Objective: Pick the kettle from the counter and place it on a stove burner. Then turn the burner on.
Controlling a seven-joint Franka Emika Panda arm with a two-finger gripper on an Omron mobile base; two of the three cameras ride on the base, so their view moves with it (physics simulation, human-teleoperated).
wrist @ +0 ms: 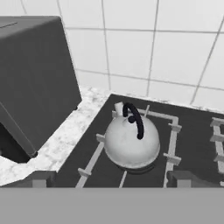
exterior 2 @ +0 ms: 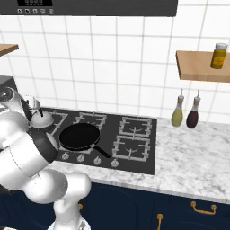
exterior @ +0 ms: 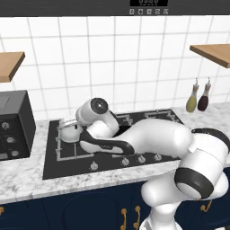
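Finger tips (wrist: 41,179) are standing spread wide at the bottom of the hand view, gripping nothing, apart from the kettle (wrist: 132,141); kettle is sitting upright on the stove burner (wrist: 171,131) grate at the cooktop's left end, dark arched handle up; marble counter (wrist: 65,135) strip is lying between cooktop and a dark toaster oven (wrist: 33,78) to the left; black frying pan (exterior 2: 80,136) is resting on the neighbouring grate; two bottles (exterior 2: 185,113) are standing on the counter right of the cooktop; a jar (exterior 2: 218,55) is sitting on the wooden shelf.
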